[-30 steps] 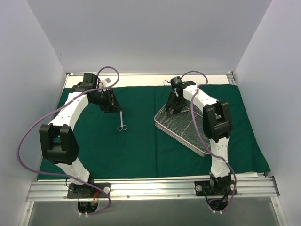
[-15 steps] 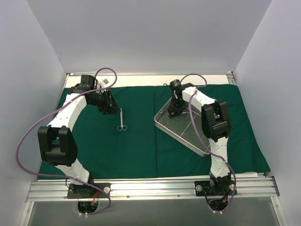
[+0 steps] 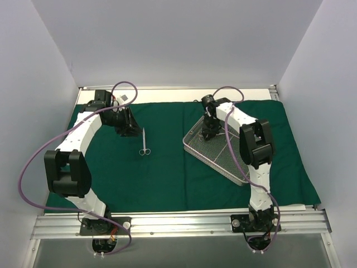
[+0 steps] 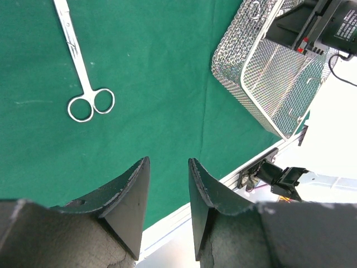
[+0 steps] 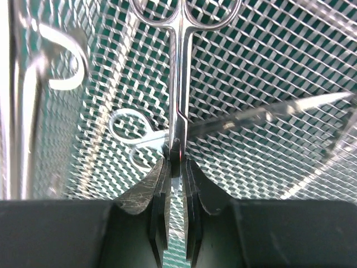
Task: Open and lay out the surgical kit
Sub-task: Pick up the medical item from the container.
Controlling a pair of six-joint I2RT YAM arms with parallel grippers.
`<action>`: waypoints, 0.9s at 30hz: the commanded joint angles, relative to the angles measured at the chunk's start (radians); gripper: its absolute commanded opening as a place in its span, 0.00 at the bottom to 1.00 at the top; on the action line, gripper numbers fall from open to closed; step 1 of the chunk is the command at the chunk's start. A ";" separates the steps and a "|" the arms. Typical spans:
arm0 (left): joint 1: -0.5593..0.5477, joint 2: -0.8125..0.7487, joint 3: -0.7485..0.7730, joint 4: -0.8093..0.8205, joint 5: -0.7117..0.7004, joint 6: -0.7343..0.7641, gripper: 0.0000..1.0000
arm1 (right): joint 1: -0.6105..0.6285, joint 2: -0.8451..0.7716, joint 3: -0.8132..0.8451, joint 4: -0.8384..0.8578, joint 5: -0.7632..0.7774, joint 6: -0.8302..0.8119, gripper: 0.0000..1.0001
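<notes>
- Right claw down to a narrow pinch, fingers pressed from both sides onto the shank of a slim steel instrument.
- Up past the fingertips, straight along the shank, the instrument's two finger rings, over the floor of the wire-mesh tray.
- Right under the grip, crossing beneath the shank on the tray floor, a second instrument with a pale ring showing.
- Off to one side in the tray, a long blurred blade; along the other side, more blurred steel, too soft to name.
- From above, the whole pinch tucked inside the tray's far-left corner, wrist reaching in over the rim.
- Over to the left claw: half open, nothing between the fingers, hanging in the air well to the left of the tray.
- Below that claw, only green drape.
- Between the left claw and the tray, a lone pair of scissors, flat on the drape, blades shut, touching neither, and nearer the claw than the tray.
- Drape spread flat beneath the tray and running out from it on every side.
- Beyond the drape on the tray's far side, a pale strip of bare bench.
</notes>
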 commanded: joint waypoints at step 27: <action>-0.181 -0.049 -0.077 0.305 0.148 -0.261 0.45 | -0.058 -0.514 -0.371 0.090 -0.145 -0.265 0.00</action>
